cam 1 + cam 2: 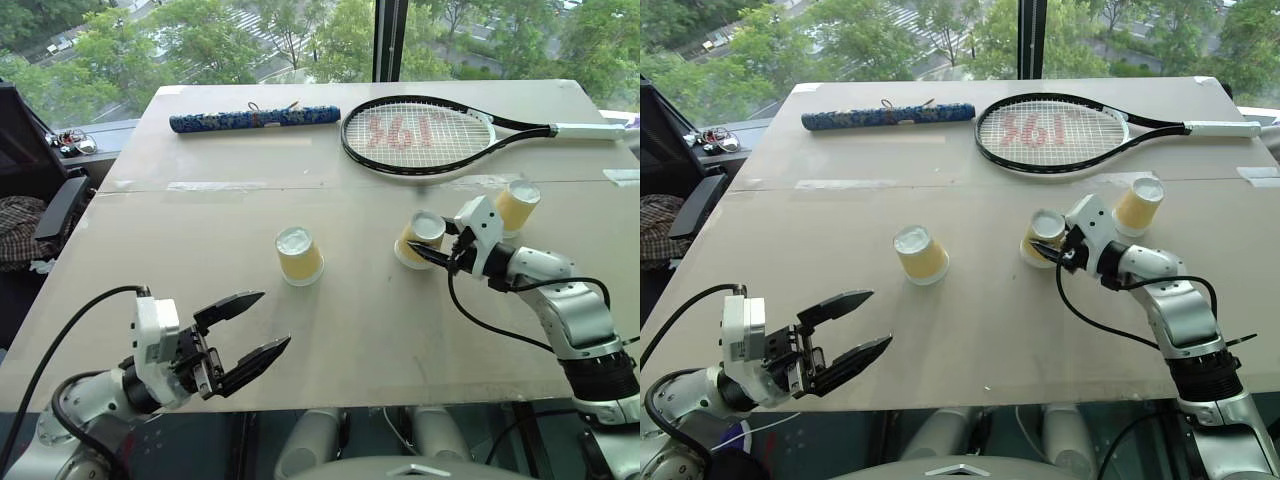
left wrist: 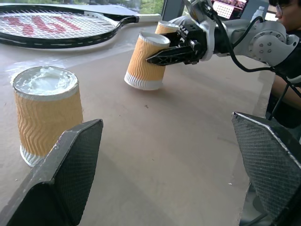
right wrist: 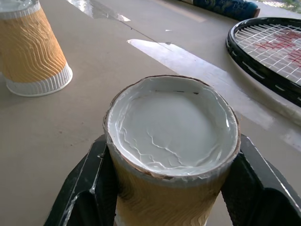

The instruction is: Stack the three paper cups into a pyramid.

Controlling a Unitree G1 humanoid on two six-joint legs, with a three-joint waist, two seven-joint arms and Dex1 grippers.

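1. The left gripper (image 1: 258, 347) sits in the lower left of the head view, its two black fingers spread wide and grasping nothing. Their inner faces look cross-hatched in the left wrist view.

2. The left cup (image 1: 298, 256) stands upside down on the table (image 1: 200, 230) at the centre of the frame, apart from the other two. It is a tapered paper cup with wavy embossed yellow-orange sides, a white ribbed band at the rim and a white wrinkled base facing up.

3. The middle cup (image 1: 420, 238) is right of centre, tilted, with one edge of its rim lifted off the table. The right gripper (image 1: 428, 254) has a finger on either side of it, clasping the cup near its upturned base; the right wrist view shows that base slightly squeezed out of round.

4. The right cup (image 1: 517, 205) stands behind the right wrist, in the right of the frame, near the tennis racket (image 1: 420, 135) whose black frame and white strings lie across the top.

5. Risk, as I judge it: thin paper crushes easily, so a hard squeeze could dent the middle cup and leave it wobbly as a pyramid base.

6. The tilt could tip it over if released now, and the wrist could knock the right cup nearby.
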